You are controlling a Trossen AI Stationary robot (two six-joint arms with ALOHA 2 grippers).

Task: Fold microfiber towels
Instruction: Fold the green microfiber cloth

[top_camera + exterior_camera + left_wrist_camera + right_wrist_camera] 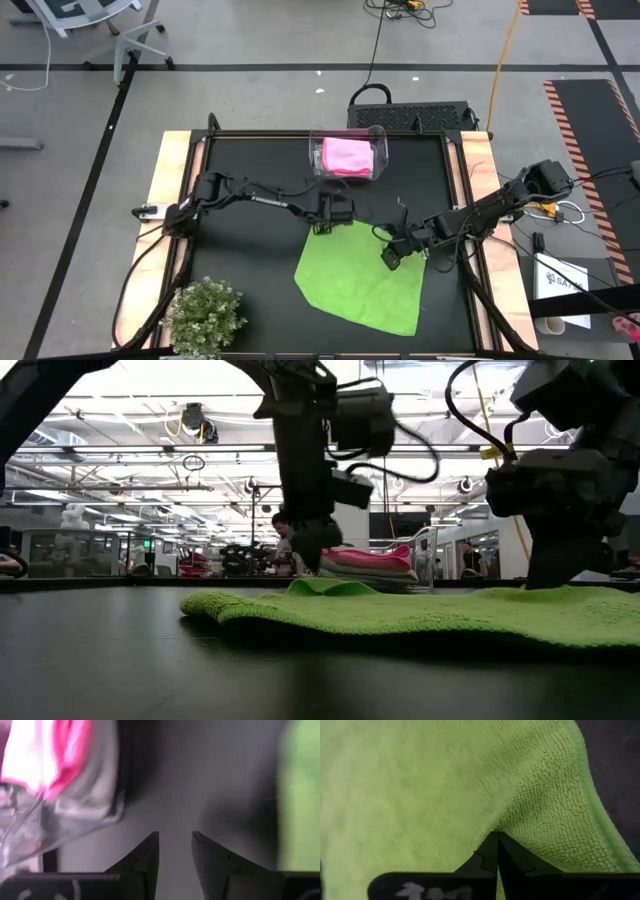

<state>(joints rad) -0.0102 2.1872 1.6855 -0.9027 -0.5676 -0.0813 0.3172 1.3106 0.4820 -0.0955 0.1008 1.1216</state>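
Item 1: lime green towel (362,277), spread flat on the black surface (250,260), about 5 o'clock from centre in the high view. One corner points to 7 o'clock, another sits at the 5 o'clock edge. Low view shows the pile lying low, with a small raised hump at its far edge.

Item 2: pink towel (347,155), folded, inside the clear plastic bin (320,160) at 12 o'clock, by the far edge of the surface. Something white shows under the pink in the left wrist view; can't tell what it is.

Item 3: left claw (336,214), at the green towel's 12 o'clock corner. Fingers (145,862) stand partly apart over bare dark surface w/ nothing between them; green cloth off to one side, bin w/ pink ahead.

Item 4: right claw (497,850), clenched tight on a pinch of green towel, cloth puckering up around the fingertips. In the high view it sits at the towel's 2 o'clock edge, arm reaching in from 3 o'clock.

Item 5: small bushy plant (204,317), 7 o'clock corner of the surface, well apart from the towel.
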